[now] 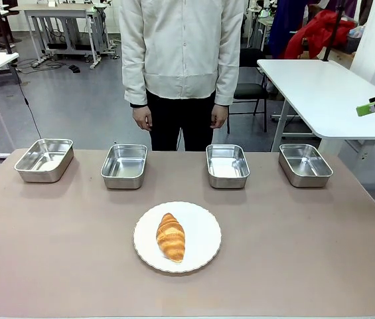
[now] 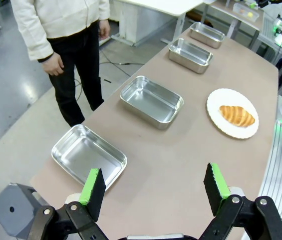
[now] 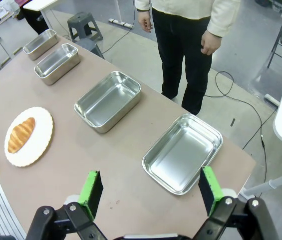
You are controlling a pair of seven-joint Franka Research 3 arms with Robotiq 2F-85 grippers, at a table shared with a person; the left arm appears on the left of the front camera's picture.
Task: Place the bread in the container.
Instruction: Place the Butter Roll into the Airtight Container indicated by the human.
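Brown tabletop [image 1: 54, 266] is being occupied by a row of four steel pans [image 1: 124, 166] along its far side, with a person [image 1: 180, 53] standing behind them; the croissant [image 1: 170, 236] is lying on a white scalloped plate [image 1: 204, 226] nearer the robot, apart from every pan; the left gripper [image 2: 154, 182] is being held above the table with jaws spread wide, nothing being gripped or touched; the right gripper [image 3: 149, 180] is likewise being held wide open and empty.
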